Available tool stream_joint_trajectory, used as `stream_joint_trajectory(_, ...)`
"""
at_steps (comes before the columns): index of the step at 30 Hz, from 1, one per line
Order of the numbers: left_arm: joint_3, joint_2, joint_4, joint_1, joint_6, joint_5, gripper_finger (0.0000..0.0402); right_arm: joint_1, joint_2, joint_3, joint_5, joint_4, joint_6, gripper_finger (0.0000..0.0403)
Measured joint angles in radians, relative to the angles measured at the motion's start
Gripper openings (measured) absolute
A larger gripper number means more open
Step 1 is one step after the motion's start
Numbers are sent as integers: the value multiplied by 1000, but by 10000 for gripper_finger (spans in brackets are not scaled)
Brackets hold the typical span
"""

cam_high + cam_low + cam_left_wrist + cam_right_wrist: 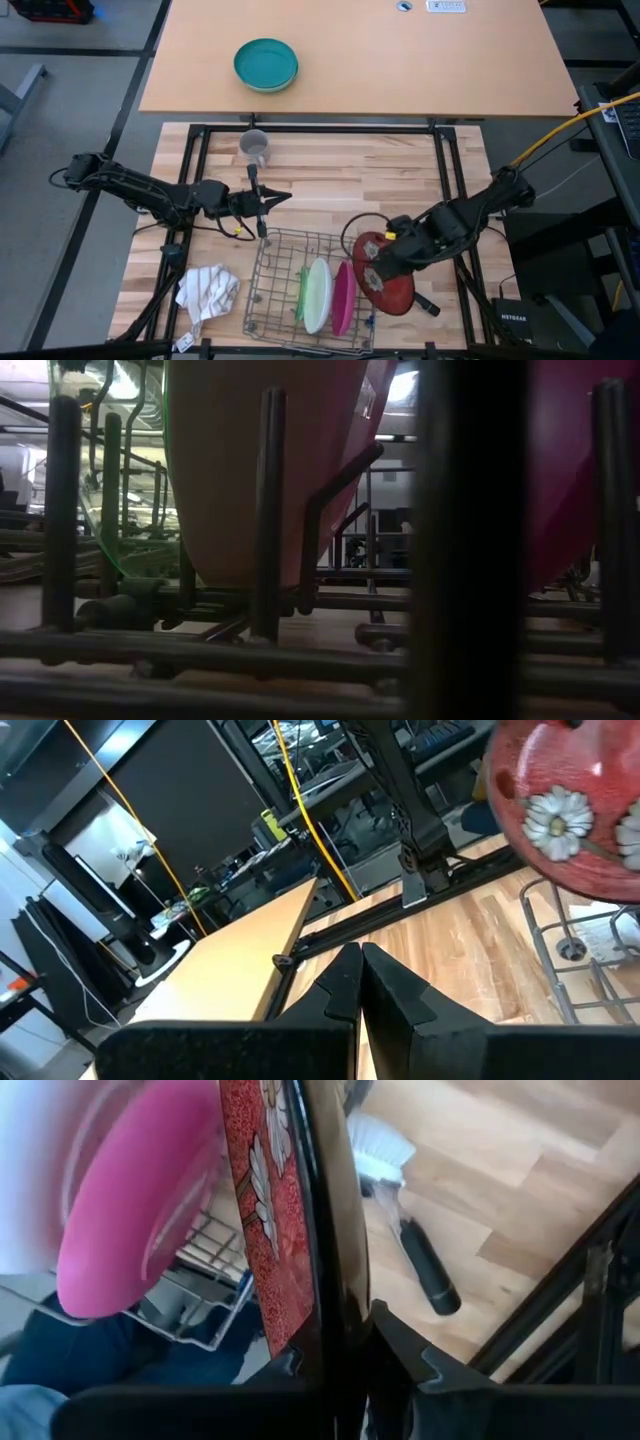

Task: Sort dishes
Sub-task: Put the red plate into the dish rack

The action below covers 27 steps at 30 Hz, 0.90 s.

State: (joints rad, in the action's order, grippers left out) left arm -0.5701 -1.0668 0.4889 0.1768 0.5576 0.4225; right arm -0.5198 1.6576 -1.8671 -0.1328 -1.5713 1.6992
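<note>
A wire dish rack (280, 262) stands at the table's near middle. A pale green plate (300, 293), a white plate (317, 295) and a magenta-pink plate (342, 298) stand on edge in its slots. The low view shows the white plate (250, 460) and the pink plate (580, 460) between the rack's wires. My right gripper (372, 270) is shut on a dark red plate with pale flowers (392, 290) at the rack's right side, next to the pink plate (130, 1210). My left gripper (285, 198) is shut and empty beyond the rack's far left corner. My right gripper pinches the dark red plate's rim (325, 1342) between its two fingers, one on the flowered face, one on the dark underside. The fingers come from the table's right, slanting down. The plate stands nearly on edge; in the left wrist view (560, 810) it is above the rack's wires.
A small grey mug (255, 148) stands at the far left of the work area. A white cloth (207, 290) lies left of the rack. A dish brush (405, 1230) lies right of the rack, under the red plate. A teal bowl (266, 64) sits on the far table.
</note>
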Motion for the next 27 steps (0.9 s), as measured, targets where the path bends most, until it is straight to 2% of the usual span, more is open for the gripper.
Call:
stream_joint_trajectory(14, 0, 0, 13, 0, 123, -14, 1, 4, 33, 0, -49, 17, 77, 37)
stream_joint_trajectory(16, 0, 0, 26, 0, 128, -70, 1, 4, 39, 0, -44, 17, 77, 37)
stream_joint_trajectory(22, 0, 0, 69, 0, 76, -366, 1, 3, 76, 0, -33, 41, 73, 37)
stream_joint_trajectory(27, 0, 0, 90, -1, 37, -404, 1, 3, 104, -1, -31, 63, 67, 37)
